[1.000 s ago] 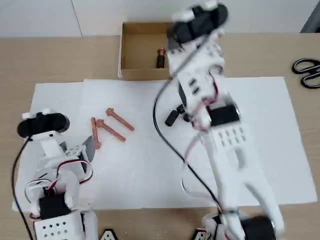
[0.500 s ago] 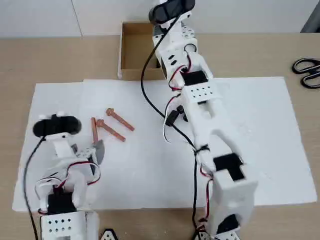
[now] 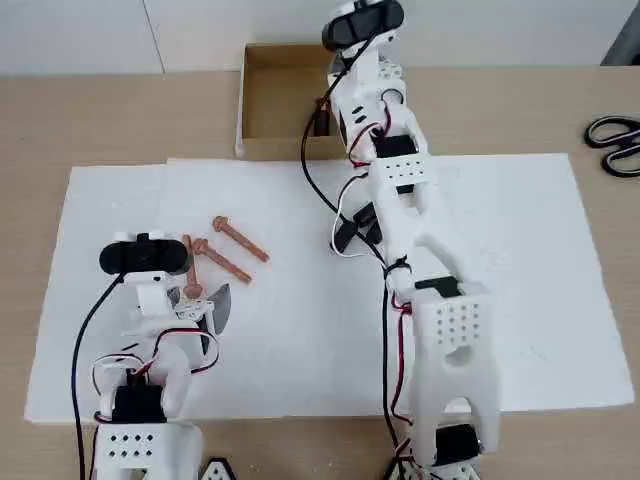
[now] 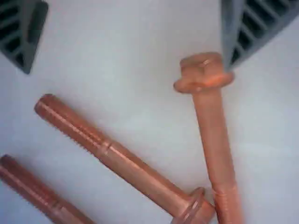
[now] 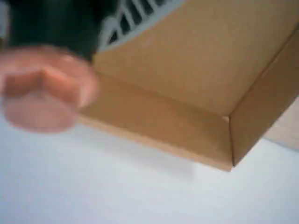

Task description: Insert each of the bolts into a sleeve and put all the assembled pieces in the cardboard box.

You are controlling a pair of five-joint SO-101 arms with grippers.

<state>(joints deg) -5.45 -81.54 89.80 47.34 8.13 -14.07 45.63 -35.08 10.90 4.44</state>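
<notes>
Left arm slid in over loose bolts [image 3: 228, 250] since a second ago; right arm shifted slightly at cardboard box [image 3: 243, 100].

Right fingers [image 5: 128, 14] now, as I judge it, beside assembled piece [image 5: 44, 88] — bolt in black sleeve, at box's near wall, already let go.

Left fingers [image 4: 252, 28] wide open, holding nothing, one tip beside nearest bolt [image 4: 212, 121] on white sheet [image 3: 500, 250].

Step in hand: drop-off done, with next pick-up starting. Next I'd lower left, close on shank, bring bolt to spare sleeve [image 3: 344, 232].
</notes>
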